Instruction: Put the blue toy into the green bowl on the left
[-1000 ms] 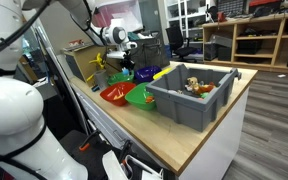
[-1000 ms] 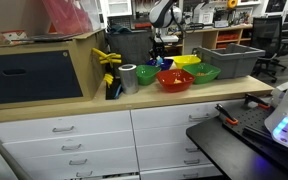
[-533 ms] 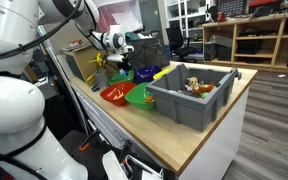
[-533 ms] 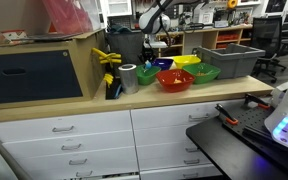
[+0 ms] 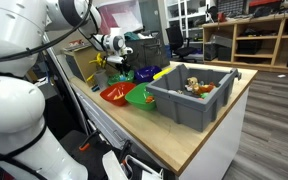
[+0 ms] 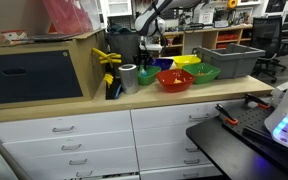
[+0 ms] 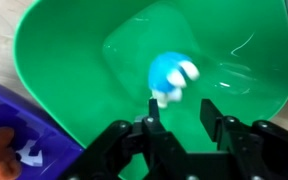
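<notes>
Falling into green bowl (image 7: pixel 74 60), blue toy (image 7: pixel 172 78) is seen at 12 o'clock of gripper (image 7: pixel 177 108) — jaws apart, nthg held.

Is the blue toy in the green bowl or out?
Going in. The wrist view shows the blue toy falling into the green bowl, green wall all around it.
</notes>
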`<state>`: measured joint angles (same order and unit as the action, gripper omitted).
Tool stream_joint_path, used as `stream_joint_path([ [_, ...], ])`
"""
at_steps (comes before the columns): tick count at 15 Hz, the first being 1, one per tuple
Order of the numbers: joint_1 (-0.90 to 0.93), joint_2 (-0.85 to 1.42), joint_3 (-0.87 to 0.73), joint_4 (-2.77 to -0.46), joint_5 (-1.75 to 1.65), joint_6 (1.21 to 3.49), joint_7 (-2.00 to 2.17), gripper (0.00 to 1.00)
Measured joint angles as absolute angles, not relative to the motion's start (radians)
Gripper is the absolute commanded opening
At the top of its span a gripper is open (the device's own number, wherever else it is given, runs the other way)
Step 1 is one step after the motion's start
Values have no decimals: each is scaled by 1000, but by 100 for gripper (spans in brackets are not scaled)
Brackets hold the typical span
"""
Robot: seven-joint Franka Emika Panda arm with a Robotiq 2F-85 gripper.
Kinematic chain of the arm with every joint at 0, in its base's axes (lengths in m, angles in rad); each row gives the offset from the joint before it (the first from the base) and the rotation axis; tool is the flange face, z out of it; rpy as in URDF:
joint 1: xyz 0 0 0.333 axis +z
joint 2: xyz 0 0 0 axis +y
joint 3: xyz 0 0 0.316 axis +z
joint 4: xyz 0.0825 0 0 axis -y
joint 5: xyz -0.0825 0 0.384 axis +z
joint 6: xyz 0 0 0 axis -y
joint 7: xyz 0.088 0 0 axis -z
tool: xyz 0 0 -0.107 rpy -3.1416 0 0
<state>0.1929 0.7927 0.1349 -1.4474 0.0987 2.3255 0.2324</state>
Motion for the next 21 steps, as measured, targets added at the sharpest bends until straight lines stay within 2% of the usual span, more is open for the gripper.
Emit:
stream_joint_path([
  [3, 192, 791, 134, -1438, 98, 2303, 203, 99],
  [4, 192, 789, 134, -1436, 98, 2294, 196, 100],
  [21, 162, 642, 97, -1433, 80, 1897, 135, 100],
])
